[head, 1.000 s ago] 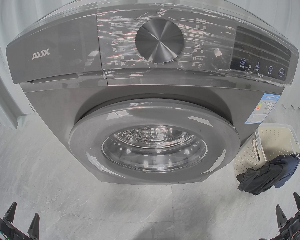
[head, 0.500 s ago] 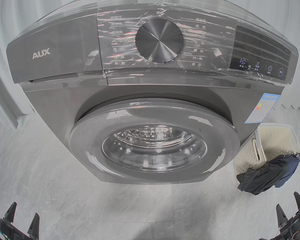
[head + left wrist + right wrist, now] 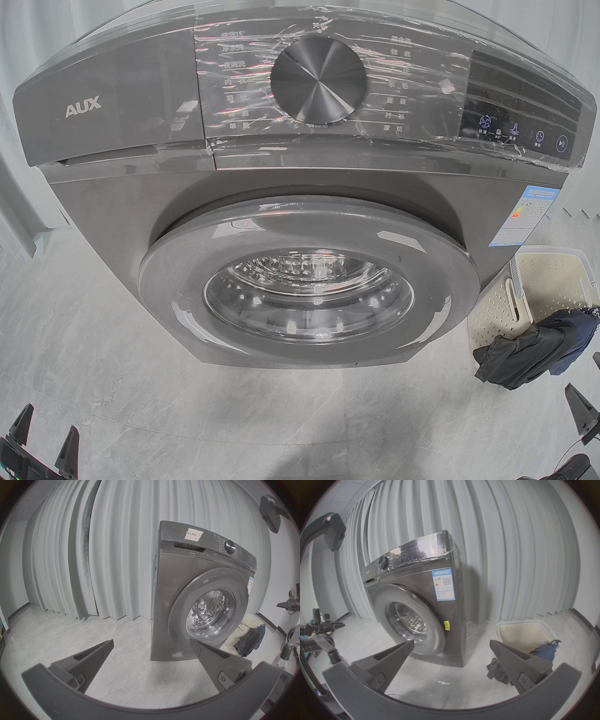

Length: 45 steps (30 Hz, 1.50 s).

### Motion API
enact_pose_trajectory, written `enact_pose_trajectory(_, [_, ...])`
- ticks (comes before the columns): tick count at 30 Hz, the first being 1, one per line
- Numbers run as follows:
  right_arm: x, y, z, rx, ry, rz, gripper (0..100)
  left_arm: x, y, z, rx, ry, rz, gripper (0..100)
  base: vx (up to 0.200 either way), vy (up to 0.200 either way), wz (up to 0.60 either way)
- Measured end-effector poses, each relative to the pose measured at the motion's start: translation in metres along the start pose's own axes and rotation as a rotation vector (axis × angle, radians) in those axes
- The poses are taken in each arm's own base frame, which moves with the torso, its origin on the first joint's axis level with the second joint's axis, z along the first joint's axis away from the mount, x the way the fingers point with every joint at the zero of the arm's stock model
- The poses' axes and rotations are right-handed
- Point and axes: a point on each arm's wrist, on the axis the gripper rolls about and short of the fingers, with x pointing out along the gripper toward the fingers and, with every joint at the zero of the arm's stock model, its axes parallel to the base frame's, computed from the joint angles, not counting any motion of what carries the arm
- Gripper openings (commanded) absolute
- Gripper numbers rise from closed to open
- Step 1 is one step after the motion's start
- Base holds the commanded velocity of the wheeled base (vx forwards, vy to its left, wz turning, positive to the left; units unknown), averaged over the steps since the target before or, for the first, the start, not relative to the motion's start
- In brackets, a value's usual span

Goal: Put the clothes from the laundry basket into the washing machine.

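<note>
Dark clothes [image 3: 531, 357] hang over the laundry basket [image 3: 495, 309] rim, beside the washing machine [image 3: 106, 206], whose door [image 3: 309, 222] is shut. Left pincer [image 3: 150, 642] and right pincer [image 3: 451, 642] stand released, empty. You should open that door before grasping.

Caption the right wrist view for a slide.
Open right gripper faces the closed washing machine; dark clothes hang over the laundry basket rim beside it.
</note>
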Motion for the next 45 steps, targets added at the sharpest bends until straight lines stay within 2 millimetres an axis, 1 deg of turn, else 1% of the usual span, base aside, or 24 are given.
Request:
enact_pose_trajectory(6, [0.039, -0.003, 0.022, 0.046, 0.081, 0.114, 100, 0.0, 0.0, 0.0, 0.0, 0.0, 0.0, 100, 0.0, 0.0, 0.0])
enact_pose_trajectory(12, [0.091, 0.0, 0.035, 0.08, 0.12, 0.156, 100, 0.0, 0.0, 0.0, 0.0, 0.0, -0.001, 100, 0.0, 0.0, 0.0])
enact_pose_trajectory(17, [0.132, 0.017, 0.034, 0.113, 0.192, 0.192, 100, 0.0, 0.0, 0.0, 0.0, 0.0, -0.001, 100, 0.0, 0.0, 0.0])
enact_pose_trajectory(20, [0.154, 0.028, 0.033, 0.12, 0.23, 0.21, 100, 0.0, 0.0, 0.0, 0.0, 0.0, -0.001, 100, 0.0, 0.0, 0.0])
enact_pose_trajectory(24, [0.178, 0.038, 0.035, 0.119, 0.253, 0.22, 100, 0.0, 0.0, 0.0, 0.0, 0.0, -0.001, 100, 0.0, 0.0, 0.0])
enact_pose_trajectory(30, [0.2, 0.046, 0.031, 0.114, 0.291, 0.225, 100, 0.0, 0.0, 0.0, 0.0, 0.0, -0.002, 100, 0.0, 0.0, 0.0])
enact_pose_trajectory(35, [0.207, 0.049, 0.026, 0.113, 0.322, 0.252, 100, 0.0, 0.0, 0.0, 0.0, 0.0, -0.001, 100, 0.0, 0.0, 0.0])
enact_pose_trajectory(41, [0.208, 0.054, 0.021, 0.109, 0.352, 0.294, 100, 0.0, 0.0, 0.0, 0.0, 0.0, -0.001, 100, 0.0, 0.0, 0.0])
enact_pose_trajectory(45, [0.203, 0.056, 0.014, 0.1, 0.381, 0.305, 100, 0.0, 0.0, 0.0, 0.0, 0.0, -0.001, 100, 0.0, 0.0, 0.0])
